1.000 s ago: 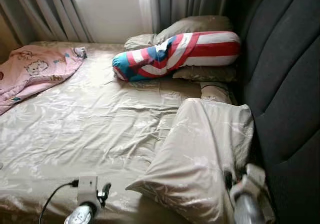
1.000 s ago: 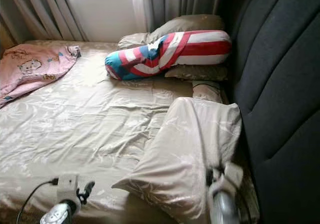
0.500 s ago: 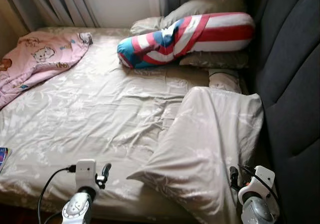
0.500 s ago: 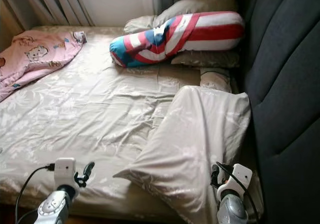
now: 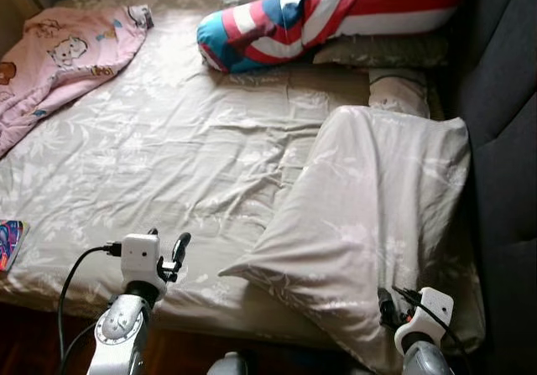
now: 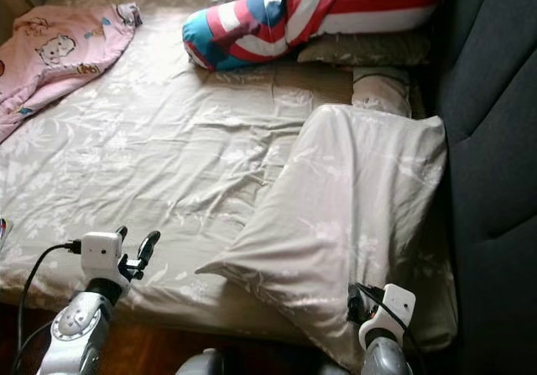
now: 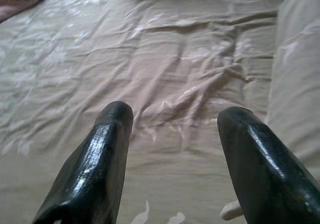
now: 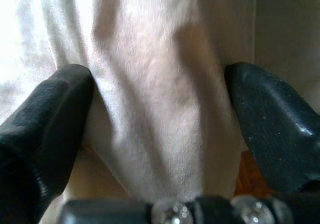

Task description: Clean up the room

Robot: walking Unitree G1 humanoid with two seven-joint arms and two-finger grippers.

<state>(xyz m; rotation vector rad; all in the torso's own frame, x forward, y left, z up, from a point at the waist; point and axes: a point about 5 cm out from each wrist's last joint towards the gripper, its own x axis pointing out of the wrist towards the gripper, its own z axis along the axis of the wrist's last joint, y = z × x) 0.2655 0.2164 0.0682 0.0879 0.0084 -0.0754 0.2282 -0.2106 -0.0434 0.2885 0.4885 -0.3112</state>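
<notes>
A large beige pillow (image 5: 369,216) lies askew on the right side of the bed, its near corner hanging over the front edge. My right gripper (image 5: 388,301) is at that corner. In the right wrist view it stands open (image 8: 160,78), with the pillow's cloth (image 8: 165,108) bulging between its fingers (image 8: 55,108). My left gripper (image 5: 166,239) is open over the rumpled beige sheet (image 7: 165,58) near the bed's front edge, with nothing between its fingers (image 7: 107,149). A red, white and blue striped bolster (image 5: 319,14) lies at the head. A pink cartoon blanket (image 5: 59,65) is bunched at the far left.
A dark padded headboard (image 5: 503,140) runs along the right side. A small beige cushion (image 5: 394,90) and a flat pillow (image 5: 386,52) lie beside the bolster. A colourful flat item (image 5: 8,242) lies at the sheet's left edge. Dark wooden floor (image 5: 25,333) shows below the bed.
The camera has tilted down and the whole scene has slid up the picture. My right gripper has moved down at the pillow's near corner. The colourful item has come into view.
</notes>
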